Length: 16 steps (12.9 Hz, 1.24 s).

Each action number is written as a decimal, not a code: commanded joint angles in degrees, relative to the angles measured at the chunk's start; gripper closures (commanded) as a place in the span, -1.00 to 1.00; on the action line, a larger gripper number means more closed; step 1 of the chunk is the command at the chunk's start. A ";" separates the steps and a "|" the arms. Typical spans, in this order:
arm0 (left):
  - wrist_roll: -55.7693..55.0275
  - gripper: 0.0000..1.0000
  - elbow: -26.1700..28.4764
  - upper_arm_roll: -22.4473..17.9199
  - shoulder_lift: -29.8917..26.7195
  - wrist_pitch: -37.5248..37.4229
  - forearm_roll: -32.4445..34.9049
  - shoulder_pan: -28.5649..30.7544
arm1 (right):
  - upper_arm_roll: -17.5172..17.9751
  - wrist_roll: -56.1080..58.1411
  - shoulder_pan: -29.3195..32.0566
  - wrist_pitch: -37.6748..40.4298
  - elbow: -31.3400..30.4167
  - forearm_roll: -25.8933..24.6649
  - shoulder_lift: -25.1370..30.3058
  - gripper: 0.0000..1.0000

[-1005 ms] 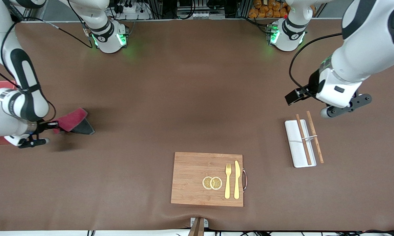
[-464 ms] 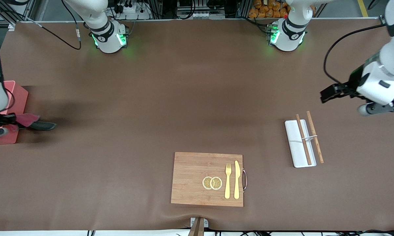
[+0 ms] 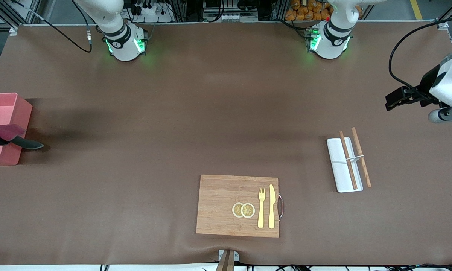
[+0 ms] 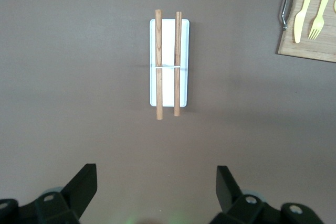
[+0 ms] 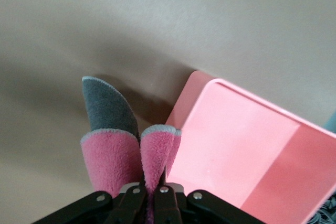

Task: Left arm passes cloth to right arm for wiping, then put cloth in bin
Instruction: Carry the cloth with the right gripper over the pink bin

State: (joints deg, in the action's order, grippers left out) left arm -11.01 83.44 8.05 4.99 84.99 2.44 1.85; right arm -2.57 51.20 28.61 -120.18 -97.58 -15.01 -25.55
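My right gripper is shut on the cloth, a crimson-pink towel with a dark grey part. In the front view the cloth hangs at the wall of the salmon-pink bin, its grey tip sticking out over the table. The bin stands open beside the cloth in the right wrist view. My left gripper is open and empty, high over bare table at the left arm's end. The left arm shows at the edge of the front view.
A white tray with two wooden chopsticks lies toward the left arm's end and shows in the left wrist view. A wooden board with a fork, a knife and lemon slices lies near the front camera.
My right gripper has carried the cloth toward the right arm's end of the table, up to the bin. My left arm has drawn back toward its own end.
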 commanded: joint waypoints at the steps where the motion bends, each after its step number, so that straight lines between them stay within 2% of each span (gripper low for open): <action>1: 3.18 -1.00 2.17 -2.77 -2.18 0.36 -0.51 -1.15 | 1.16 0.39 1.28 -0.93 -0.24 -1.51 -3.61 1.00; 5: 3.36 -1.00 2.08 -3.13 -2.53 0.09 -0.51 -1.24 | 1.60 0.31 -1.35 -1.10 -0.51 -0.29 -7.84 1.00; 8: 3.36 -1.00 1.99 -3.13 -2.62 0.01 -0.51 -1.24 | 1.51 -0.04 -7.67 -0.58 -1.38 6.55 -8.73 1.00; 11: 4.15 -1.00 2.08 -3.22 -2.70 -0.17 -0.51 -1.15 | 1.60 -7.75 -14.00 -0.49 -2.61 9.03 -8.81 1.00; 13: 4.15 -1.00 1.99 -3.22 -2.71 -0.17 -0.51 -1.15 | 1.60 -12.51 -18.92 -0.49 -3.84 15.50 -8.99 1.00; 16: 4.15 -1.00 2.08 -3.22 -2.97 -0.26 -0.51 -1.15 | 1.60 -20.76 -25.24 -0.40 -4.11 20.97 -8.90 1.00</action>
State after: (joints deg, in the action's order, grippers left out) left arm -8.08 84.05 5.58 4.02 84.99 2.44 1.20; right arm -0.39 34.84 6.53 -120.74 -101.21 2.74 -34.94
